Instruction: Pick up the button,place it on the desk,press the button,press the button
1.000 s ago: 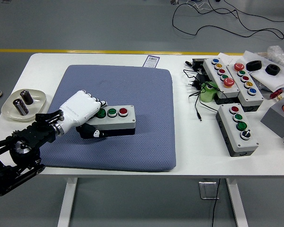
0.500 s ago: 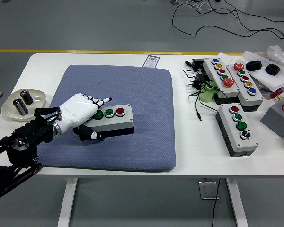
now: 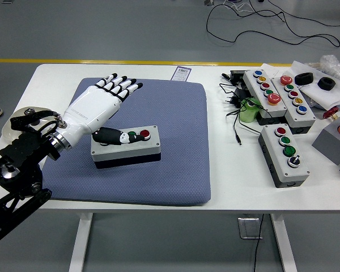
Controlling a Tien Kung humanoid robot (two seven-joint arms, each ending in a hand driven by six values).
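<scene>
My left hand (image 3: 102, 102) at frame centre-left, fingers spread, thumb over button box (image 3: 126, 147) left end; box on blue mat (image 3: 175, 141).

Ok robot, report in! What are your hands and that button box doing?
Left robot hand open, fingers spread above blue mat, thumb over button box. Right hand not in view. Box flat on mat, nothing blocking.

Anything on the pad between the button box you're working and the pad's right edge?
No. In the head view, the blue pad is bare from the button box to its right edge.
</scene>
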